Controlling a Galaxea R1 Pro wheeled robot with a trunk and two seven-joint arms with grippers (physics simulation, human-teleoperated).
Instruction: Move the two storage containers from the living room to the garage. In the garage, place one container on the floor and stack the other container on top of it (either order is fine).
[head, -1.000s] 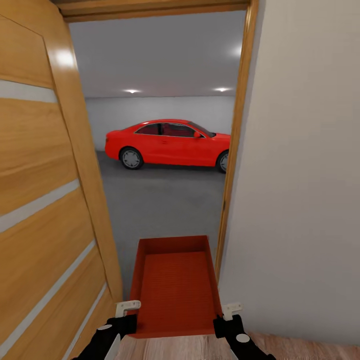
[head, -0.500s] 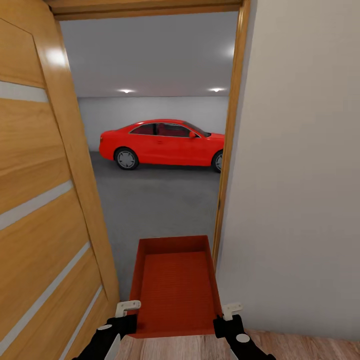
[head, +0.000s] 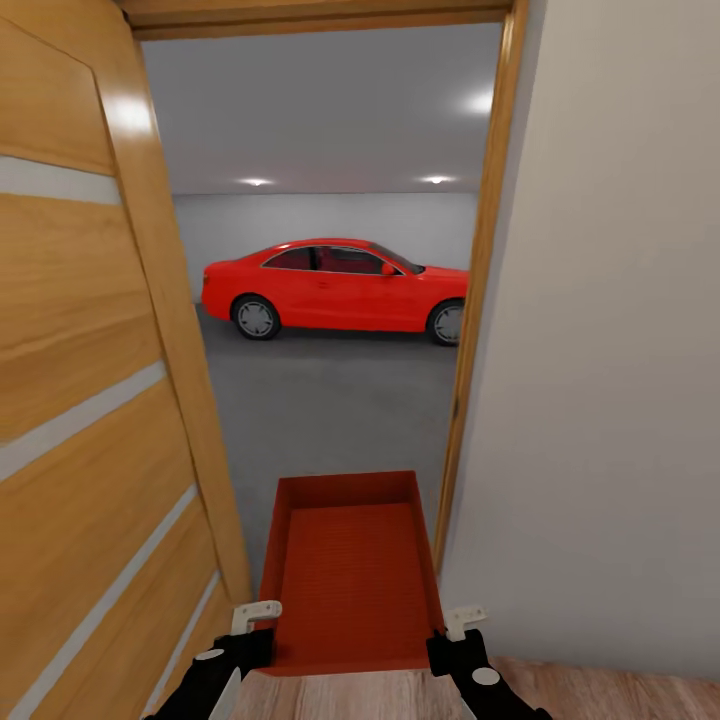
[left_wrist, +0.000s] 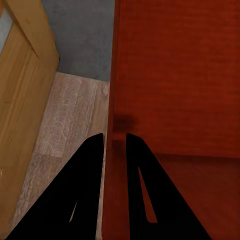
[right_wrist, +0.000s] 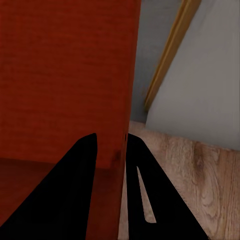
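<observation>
Straight ahead in the head view, an orange-red storage container (head: 352, 570) is carried level between both arms, its long axis pointing through the doorway. The left gripper (head: 245, 630) sits at the near left corner and the right gripper (head: 455, 635) at the near right corner. The container hangs above the threshold, where the light wood plank flooring (head: 600, 695) meets the grey concrete floor (head: 330, 410) of the garage. An open wooden door (head: 90, 400) stands at the left, a pale wall (head: 620, 350) at the right with the door frame (head: 480, 300) along its edge. Farther in, a red car (head: 335, 288) is parked side-on against the grey back wall.

Next, the left wrist view: the left gripper (left_wrist: 115, 142) has its two dark fingers either side of the container's thin side wall (left_wrist: 112, 100), closed onto it. Plank flooring, concrete and the door edge lie beyond.

Finally, the right wrist view: the right gripper (right_wrist: 111, 142) likewise clamps the opposite side wall (right_wrist: 131, 75), one finger inside the bin and one outside, with wood flooring and the door frame nearby.
</observation>
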